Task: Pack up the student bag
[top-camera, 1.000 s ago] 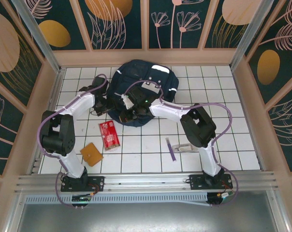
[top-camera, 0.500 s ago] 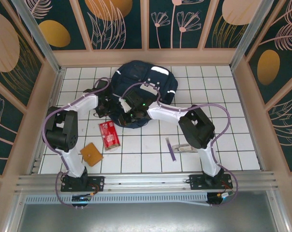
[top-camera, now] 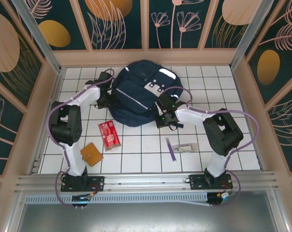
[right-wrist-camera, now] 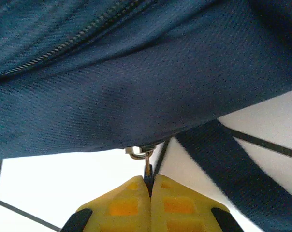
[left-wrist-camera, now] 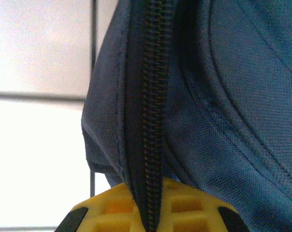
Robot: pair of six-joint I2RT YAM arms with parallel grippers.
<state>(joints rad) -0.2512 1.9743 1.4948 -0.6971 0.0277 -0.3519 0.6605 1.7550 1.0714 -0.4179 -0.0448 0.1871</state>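
Navy-blue fabric takes up most of the scene: the student bag (top-camera: pixel 136 96) lies on the far part of the white tiled table (top-camera: pixel 233 145), with its light grey patch and white stripes turned up. The left gripper (top-camera: pixel 107 98) is at the bag's left edge. In the left wrist view its yellow fingers (left-wrist-camera: pixel 184 212) are clamped narrow on a dark zipper seam (left-wrist-camera: pixel 151 106) of the bag, and the seam runs straight up out of the pinch with blue cloth on either side. The right gripper (top-camera: pixel 166 116) is at the bag's near right edge. In the right wrist view its yellow pads (right-wrist-camera: pixel 126 205) are pressed together on a small metal zipper pull (right-wrist-camera: pixel 147 168) that hangs from the underside of the bag's cloth. A dark strap (right-wrist-camera: pixel 233 179) runs away from the bag across the tiles just to the right of the pull. A red packet (top-camera: pixel 109 134) lies near the bag's near left edge, not touching it. A brown square item (top-camera: pixel 91 153) lies farther from the bag on the same side. Well apart from the bag's near right edge, a purple pen (top-camera: pixel 171 149) and a small pale object (top-camera: pixel 187 147) lie just beside each other.
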